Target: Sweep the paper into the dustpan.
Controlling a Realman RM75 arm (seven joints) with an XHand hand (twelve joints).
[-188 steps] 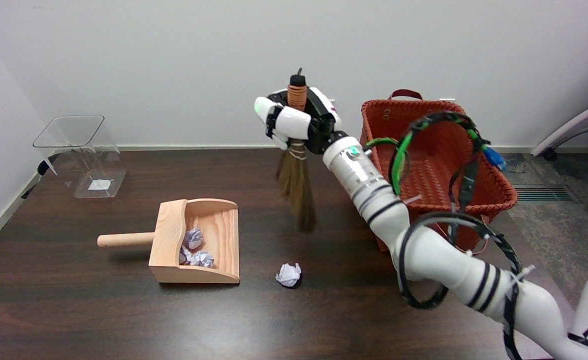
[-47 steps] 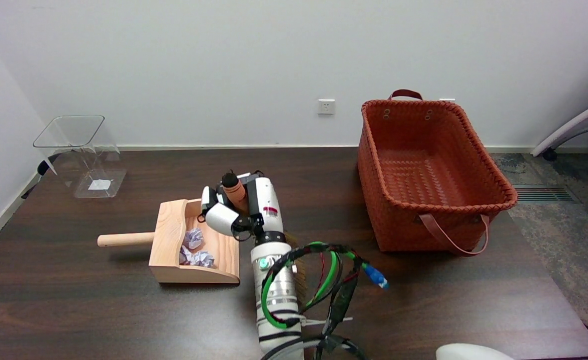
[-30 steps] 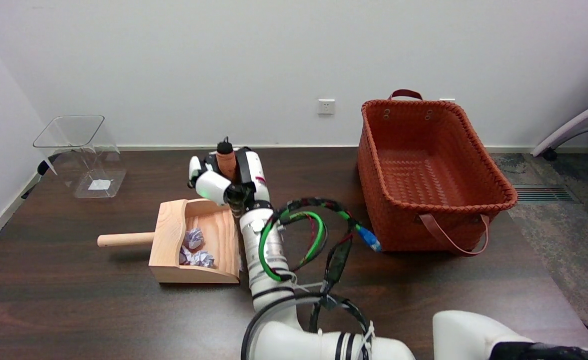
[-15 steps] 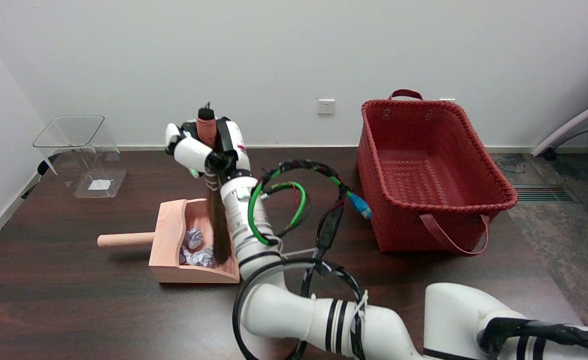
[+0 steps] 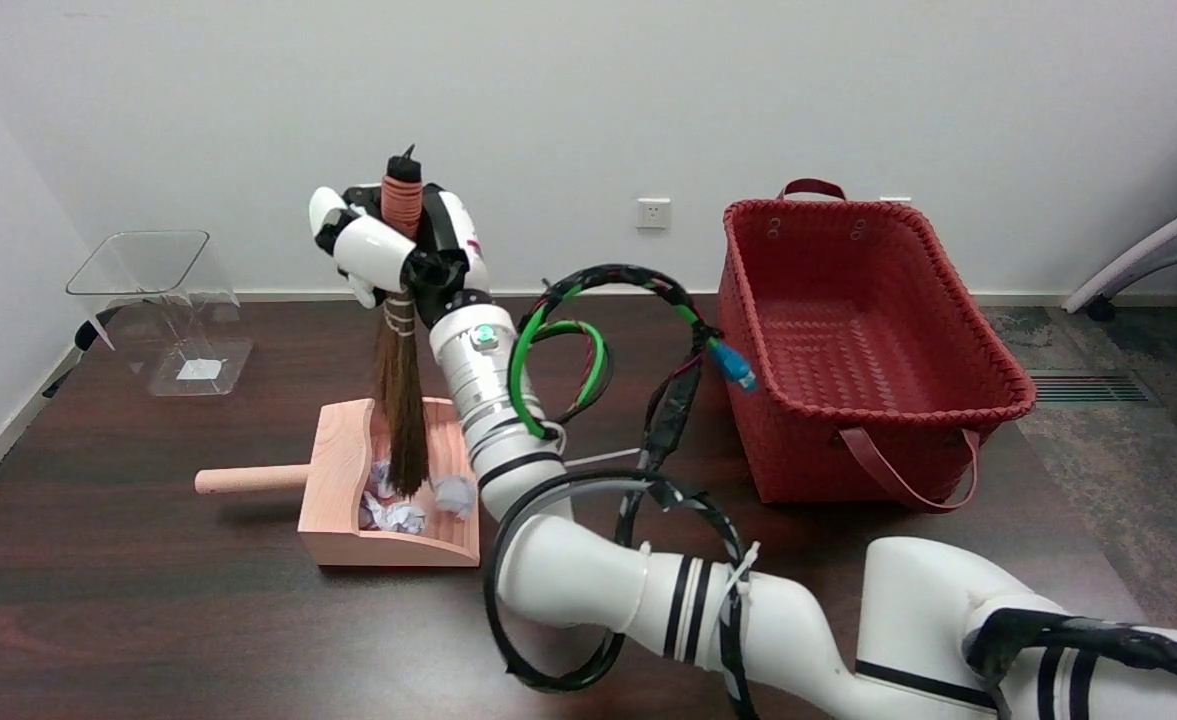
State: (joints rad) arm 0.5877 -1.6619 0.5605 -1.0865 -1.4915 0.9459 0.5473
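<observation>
- Right hand (image 5: 393,245): raised above the table's far left-centre, fingers wrapped around the orange-wound handle of a small broom (image 5: 400,400), which it gripped near the top
- Broom: hung almost upright from the hand, its dark bristles reaching down into the dustpan (image 5: 388,495); whether the tips touched the pan floor could not be told
- Dustpan: pale wood, flat on the dark table (image 5: 148,620), its round handle pointing left and its open mouth facing right
- Paper (image 5: 453,492): one crumpled ball lay inside the pan near the mouth, just right of the bristle tips; further crumpled balls (image 5: 393,515) sat deeper in, by the near wall
- No loose paper was visible on the table, though the arm hid part of the surface right of the pan
- Step in hand, as judged: the end of a sweeping stroke, with the paper gathered in the pan
- Next move, as judged: lift the bristles clear without flicking the ball by the mouth back out, then check the hidden patch
- Red basket (image 5: 948,400): woven, at the far right of the table, well apart from the pan
- Clear container (image 5: 163,300): at the far left corner
</observation>
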